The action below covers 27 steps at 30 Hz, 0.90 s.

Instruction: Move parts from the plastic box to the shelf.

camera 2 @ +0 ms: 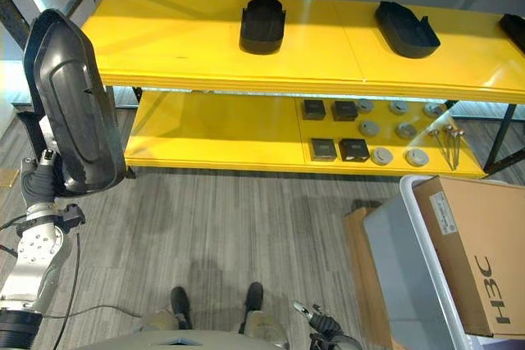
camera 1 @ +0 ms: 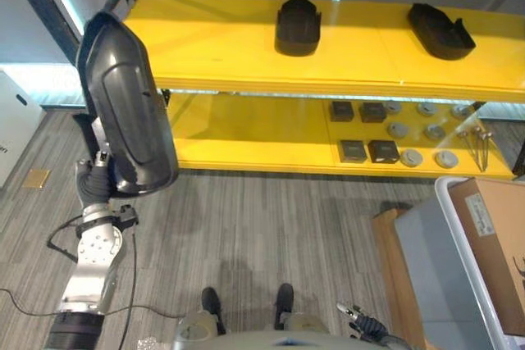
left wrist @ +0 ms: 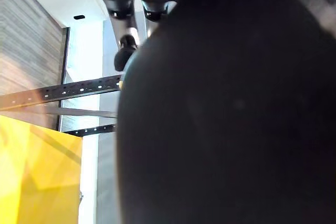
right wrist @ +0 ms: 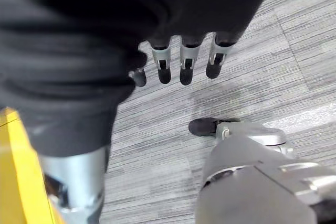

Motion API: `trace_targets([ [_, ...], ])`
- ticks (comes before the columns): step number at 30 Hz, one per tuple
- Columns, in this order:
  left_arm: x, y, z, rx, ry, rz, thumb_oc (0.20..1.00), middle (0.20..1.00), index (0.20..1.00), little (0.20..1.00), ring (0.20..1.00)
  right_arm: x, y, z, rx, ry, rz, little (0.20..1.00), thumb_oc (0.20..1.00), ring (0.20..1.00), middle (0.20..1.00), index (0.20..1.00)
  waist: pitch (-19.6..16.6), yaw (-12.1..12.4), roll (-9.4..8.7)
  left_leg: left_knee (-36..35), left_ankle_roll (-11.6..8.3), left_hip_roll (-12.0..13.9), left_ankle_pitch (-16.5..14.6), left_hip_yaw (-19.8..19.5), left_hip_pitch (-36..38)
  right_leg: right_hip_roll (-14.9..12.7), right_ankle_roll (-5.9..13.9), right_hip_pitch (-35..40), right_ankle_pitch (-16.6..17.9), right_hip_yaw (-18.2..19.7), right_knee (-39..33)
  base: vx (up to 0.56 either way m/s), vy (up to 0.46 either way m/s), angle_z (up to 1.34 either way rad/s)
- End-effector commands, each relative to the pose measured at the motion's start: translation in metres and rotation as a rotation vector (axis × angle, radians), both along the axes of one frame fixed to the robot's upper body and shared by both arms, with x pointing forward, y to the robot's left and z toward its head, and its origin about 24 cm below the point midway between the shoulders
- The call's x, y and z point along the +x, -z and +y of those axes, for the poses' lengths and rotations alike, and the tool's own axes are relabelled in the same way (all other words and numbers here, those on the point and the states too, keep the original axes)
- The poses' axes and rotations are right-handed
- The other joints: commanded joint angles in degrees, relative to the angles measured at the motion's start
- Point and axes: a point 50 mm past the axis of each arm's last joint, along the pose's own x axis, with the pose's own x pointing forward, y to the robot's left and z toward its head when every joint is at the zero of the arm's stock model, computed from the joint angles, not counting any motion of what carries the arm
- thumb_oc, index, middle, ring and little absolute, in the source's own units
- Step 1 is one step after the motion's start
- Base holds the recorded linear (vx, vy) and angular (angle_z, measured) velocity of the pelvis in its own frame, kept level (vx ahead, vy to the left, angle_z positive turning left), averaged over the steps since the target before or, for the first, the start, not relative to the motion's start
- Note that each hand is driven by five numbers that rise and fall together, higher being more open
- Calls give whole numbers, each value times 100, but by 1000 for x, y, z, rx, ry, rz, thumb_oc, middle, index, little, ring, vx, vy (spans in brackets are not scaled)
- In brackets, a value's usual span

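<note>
A long, black, shell-shaped plastic part (camera 1: 127, 104) stands upright at the left, in front of the yellow shelf's (camera 1: 221, 47) left end. My left hand (camera 1: 103, 163) grips it from below and behind. The same part (left wrist: 236, 119) looms close in the left wrist view, with dark fingertips (left wrist: 125, 56) at its edge. Three more black parts (camera 1: 297, 28) (camera 1: 440, 32) lie on the top tier. Low at my right side hangs my right hand (right wrist: 184, 64), fingers straight and holding nothing. The pale plastic box (camera 1: 459, 235) sits at the right.
The lower tier (camera 1: 246, 133) carries small black blocks (camera 1: 353, 150), grey discs (camera 1: 410, 156) and a few bolts (camera 1: 478, 143). A cardboard box (camera 1: 500, 235) lies in the plastic box. A brown board (camera 1: 390, 260) leans beside it. Dark shelf posts (camera 1: 41, 6) rise at the left.
</note>
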Motion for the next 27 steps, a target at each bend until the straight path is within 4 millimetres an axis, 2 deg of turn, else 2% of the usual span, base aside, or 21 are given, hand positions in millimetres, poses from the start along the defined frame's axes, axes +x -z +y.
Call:
trace_targets([
  [1, 10, -47, -1, 59, 26, -233, 200, 200, 200, 200, 200, 4, -3, -13, -49, -16, 23, 1000, 1000, 1000, 1000, 1000, 103, -19, 22, 570, -16, 65, -535, -766, -331, -229, 310, 34, -791, 119, 804, 108, 126, 5],
  [4, 14, -52, -2, 76, 36, -241, 200, 200, 200, 200, 200, 2, -2, -12, -36, 0, 35, 1000, 1000, 1000, 1000, 1000, 73, -74, 72, 585, 134, -21, -611, -762, -244, -322, 359, -80, -887, 217, 1380, 111, 187, 6],
  [5, 17, -57, -2, 92, 45, -247, 200, 200, 200, 200, 200, 1, -1, -9, -21, 26, 37, 1000, 1000, 1000, 1000, 1000, 90, -122, 112, 621, 287, -113, -681, -745, -212, -401, 409, -269, -876, 311, 1961, 88, 195, 14],
  [7, 20, -59, -3, 98, 53, -249, 200, 200, 200, 200, 200, 0, 0, -8, -43, 52, 43, 1000, 1000, 1000, 1000, 1000, 111, -157, 146, 655, 420, -197, -740, -732, -208, -471, 466, -474, -818, 393, 2547, 71, 206, 10],
  [8, 23, -61, -4, 106, 56, -249, 200, 200, 200, 200, 200, -4, 1, -9, -46, 75, 61, 1000, 1000, 1000, 1000, 1000, 145, -202, 197, 686, 532, -261, -797, -742, -190, -525, 502, -718, -674, 471, 3131, 56, 196, 2],
  [9, 24, -62, -5, 111, 57, -249, 200, 200, 200, 200, 200, -6, 1, -9, -42, 87, 70, 1000, 1000, 1000, 1000, 1000, 170, -228, 226, 704, 579, -293, -828, -753, -178, -548, 505, -854, -573, 506, 3402, 60, 246, -3],
  [10, 25, -63, -6, 111, 60, -249, 200, 200, 200, 200, 200, -8, 1, -10, -49, 91, 71, 1000, 1000, 1000, 1000, 1000, 261, -276, 306, 773, 666, -352, -909, -784, -149, -575, 492, -1264, -315, 584, 4177, 58, 213, -3],
  [12, 24, -64, -5, 113, 60, -249, 200, 200, 200, 200, 200, -9, 1, -10, -54, 84, 62, 1000, 1000, 1000, 1000, 1000, 341, -308, 351, 852, 725, -406, -988, -800, -123, -580, 487, -1646, -146, 673, 4671, 98, 122, 5],
  [13, 22, -64, -1, 109, 47, -248, 200, 200, 200, 200, 200, -6, 0, -11, -64, 58, 57, 1000, 1000, 1000, 1000, 1000, 418, -358, 291, 979, 707, -515, -1146, -807, -65, -525, 568, -1981, 162, 719, 4369, 159, -21, -16],
  [14, 22, -64, -1, 108, 45, -248, 200, 200, 200, 200, 200, -5, -1, -11, -61, 53, 56, 1000, 1000, 1000, 1000, 1000, 427, -371, 264, 991, 686, -534, -1169, -810, -44, -513, 586, -1972, 194, 706, 4165, 249, -127, -45],
  [17, 21, -66, 0, 112, 43, -246, 200, 200, 200, 200, 200, -4, -1, -10, -63, 29, 48, 1000, 1000, 1000, 1000, 1000, 428, -465, -1, 1129, 573, -705, -1408, -933, 89, -524, 703, -1749, 307, 700, 2162, 286, -216, -1],
  [19, 19, -67, -1, 120, 56, -237, 200, 200, 200, 200, 200, -9, 1, -8, -62, 32, 61, 1000, 1000, 1000, 1000, 1000, 426, -517, -124, 1238, 530, -708, -1648, -1092, 272, -556, 849, -1476, 519, 720, 855, 466, -337, 22],
  [20, 17, -65, -1, 125, 62, -233, 200, 200, 200, 200, 200, -13, 2, -6, -60, 35, 67, 1000, 1000, 1000, 1000, 1000, 425, -516, -162, 1271, 525, -664, -1731, -1111, 366, -626, 913, -1451, 658, 696, 654, 525, -388, 24],
  [22, 14, -63, 1, 135, 62, -229, 200, 200, 200, 200, 200, -18, 4, -4, -63, 23, 74, 1000, 1000, 1000, 1000, 1000, 441, -497, -194, 1362, 527, -567, -1830, -1099, 464, -715, 969, -1485, 864, 632, 888, 298, -218, 38],
  [23, 12, -63, 1, 142, 60, -230, 200, 200, 200, 200, 200, -21, 4, -4, -63, 20, 78, 1000, 1000, 1000, 1000, 1000, 417, -472, -215, 1456, 527, -493, -1875, -1046, 477, -770, 952, -1413, 683, 573, 1011, 248, -177, 26],
  [24, 12, -64, 1, 141, 56, -227, 200, 200, 200, 200, 200, -23, 4, -6, -61, 13, 93, 1000, 1000, 1000, 1000, 1000, 352, -456, -224, 1543, 510, -412, -1893, -987, 483, -781, 893, -1220, 311, 478, 1063, 310, -224, 16],
  [25, 14, -63, 0, 125, 55, -223, 200, 200, 200, 200, 200, -23, 4, -9, -60, -4, 101, 1000, 1000, 1000, 1000, 1000, 270, -446, -228, 1685, 449, -293, -1904, -925, 455, -793, 838, -1066, 89, 410, 1158, 372, -264, 13],
  [27, 18, -61, -5, 94, 57, -212, 200, 200, 200, 200, 200, -11, 1, -12, -48, -5, 70, 1000, 1000, 1000, 1000, 1000, 252, -491, -240, 2106, 290, 38, -2000, -795, 428, -725, 687, -1007, -55, 430, 1488, 317, -218, 29],
])
